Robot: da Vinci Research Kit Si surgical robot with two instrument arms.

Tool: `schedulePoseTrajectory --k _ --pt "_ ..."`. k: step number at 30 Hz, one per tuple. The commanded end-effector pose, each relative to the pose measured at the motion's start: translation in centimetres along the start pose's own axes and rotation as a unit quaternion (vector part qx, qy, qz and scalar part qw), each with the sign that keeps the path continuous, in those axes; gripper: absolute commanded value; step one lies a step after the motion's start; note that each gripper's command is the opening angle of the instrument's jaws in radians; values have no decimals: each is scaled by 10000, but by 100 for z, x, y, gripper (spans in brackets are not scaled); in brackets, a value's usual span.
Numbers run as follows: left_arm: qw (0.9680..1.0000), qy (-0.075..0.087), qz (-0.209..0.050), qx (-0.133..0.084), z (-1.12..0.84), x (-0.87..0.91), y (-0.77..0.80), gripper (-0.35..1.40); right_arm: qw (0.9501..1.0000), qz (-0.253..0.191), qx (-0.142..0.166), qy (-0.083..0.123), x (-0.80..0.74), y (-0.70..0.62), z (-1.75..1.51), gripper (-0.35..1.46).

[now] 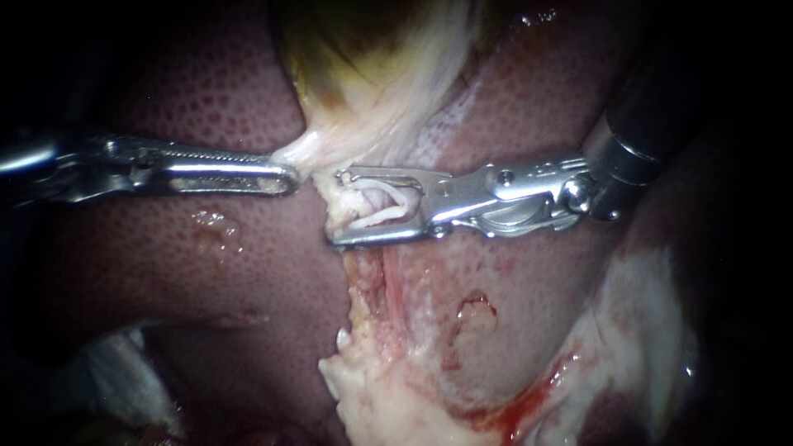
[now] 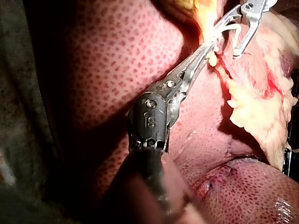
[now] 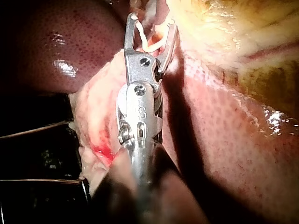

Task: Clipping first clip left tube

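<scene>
The liver (image 1: 206,272) fills most of the scene, dark red and mottled, reaching out to both the left and right sides. At the far middle hangs the gallbladder (image 1: 363,49), yellow-green, narrowing into pale tissue (image 1: 330,144) at its near end. A ragged band of whitish fat (image 1: 380,396) with streaks of blood lies near the middle and runs off to the right. A bit of white gauze (image 1: 124,372) shows at the near left.

The left instrument (image 1: 285,177) reaches in level from the left. Its pincer is clenched on the pale tissue just below the gallbladder, with the jaws lying close together around the strand.

The right instrument (image 1: 334,206) comes in from the upper right, and its tip is just right of the left instrument's tip. Its pincer stands wide and carries the clip (image 1: 384,216), a white one whose two legs rest against the two jaws.

The tube (image 1: 368,196), pale and thin, runs from the gallbladder's base toward the near fat. It passes between the right instrument's jaws, inside the spread legs of the clip.
</scene>
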Motion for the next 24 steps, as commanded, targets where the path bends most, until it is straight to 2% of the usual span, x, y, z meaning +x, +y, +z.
schedulePoseTrajectory --k 1,6,16,24 --pt "10000 1 0 0 0 0 0 -35 10000 -3 5 -3 0 0 0 57" --pt "10000 0 -3 -6 -2 1 0 -35 10000 -4 11 -3 -1 -1 -2 57" --pt "10000 -10 -18 -75 -16 7 -1 -35 10000 4 63 9 -2 0 -27 58" --pt "10000 -2 -40 -23 -25 14 -4 -35 9991 53 329 -270 -13 -11 -42 58"
